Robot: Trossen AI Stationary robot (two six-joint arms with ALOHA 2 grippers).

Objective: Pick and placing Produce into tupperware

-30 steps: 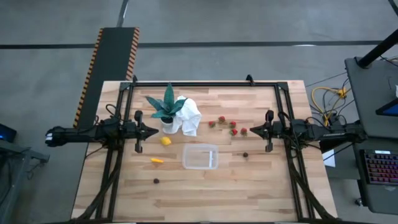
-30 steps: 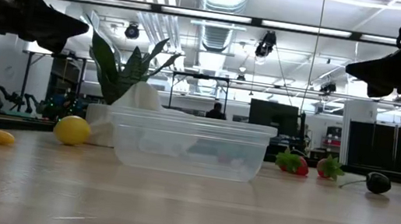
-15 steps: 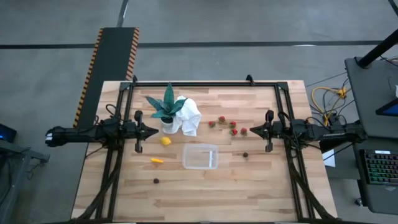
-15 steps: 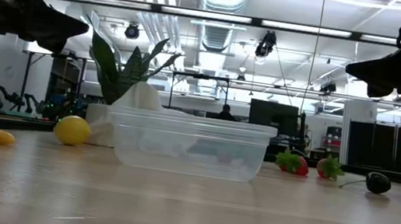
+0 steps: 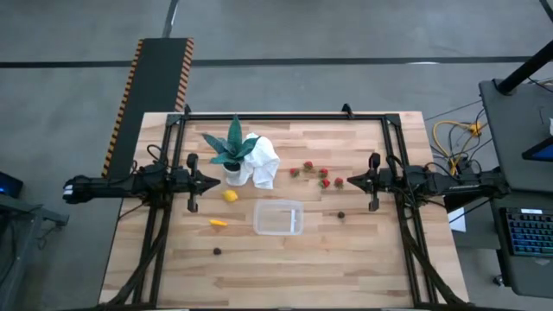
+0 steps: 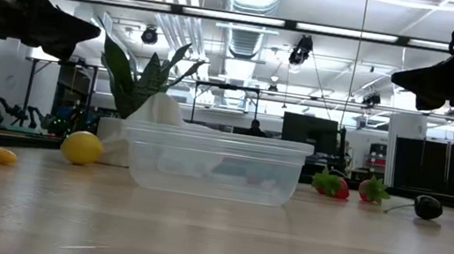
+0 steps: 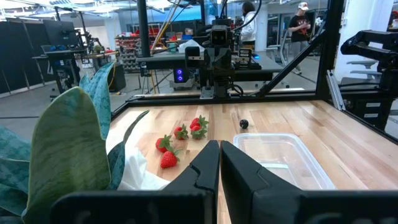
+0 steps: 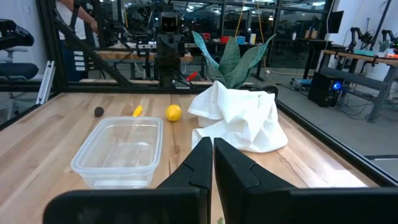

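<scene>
While nothing is held, left gripper [image 5: 212, 182] and right gripper [image 5: 350, 181] are parked with fingers pressed together.
Strawberries [image 5: 314, 174] lie beside the empty tupperware [image 5: 278, 218]; soft, easily bruised, best pinched lightly mid-body.

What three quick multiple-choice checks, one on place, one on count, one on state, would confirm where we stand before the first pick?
1. Where does the lemon lie?
A. inside the tupperware
B. on the table between the plant pot and the tupperware's left side
C. beside the right gripper

2. How many strawberries lie on the table in the high view?
A. two
B. five
C. nine

3. What does the tupperware hold?
A. nothing
B. the lemon
C. strawberries

Answers: 1 B, the high view shows it on bare wood left of the container. 2 B, five red pieces cluster right of the white cloth. 3 A, its clear floor is bare in the right wrist view.
</scene>
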